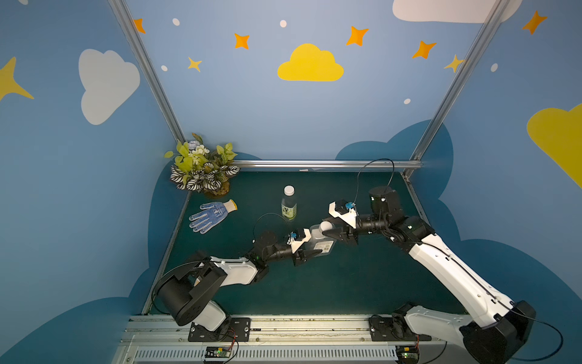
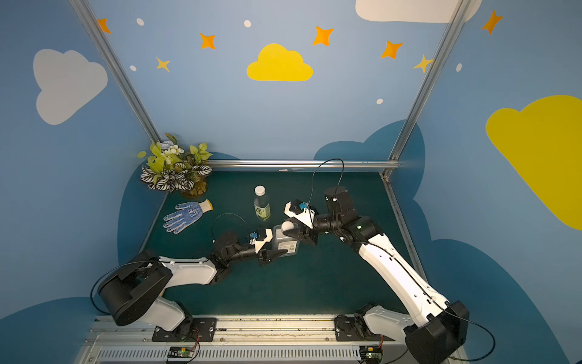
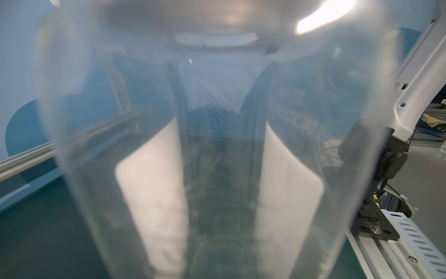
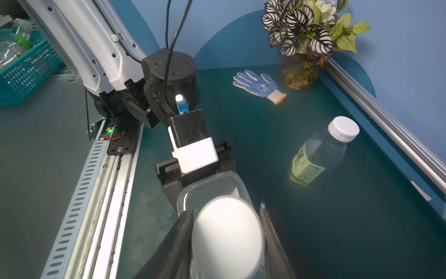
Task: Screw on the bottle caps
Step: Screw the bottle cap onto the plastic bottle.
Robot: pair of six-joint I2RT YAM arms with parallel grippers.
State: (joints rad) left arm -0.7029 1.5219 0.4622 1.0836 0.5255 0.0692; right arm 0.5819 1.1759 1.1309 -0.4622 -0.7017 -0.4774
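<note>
Left gripper [image 1: 311, 245] clamps bottle [image 1: 325, 245] upright; right gripper [image 4: 225, 209] pinches cap [image 4: 226, 238] squarely atop its neck, so twist axis looks vertical.

squat bottle [image 3: 217, 157]: blurred, fills left wrist view, top and bottom cut off
white cap [image 4: 228, 239]: lower edge cut by frame
bottle label [image 1: 326, 245]: print too small to read
teal basket [image 4: 26, 70]: cut by frame edge

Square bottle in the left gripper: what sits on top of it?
A white cap tops the square bottle, pinched by the right gripper; the neck threads beneath are hidden.
</note>
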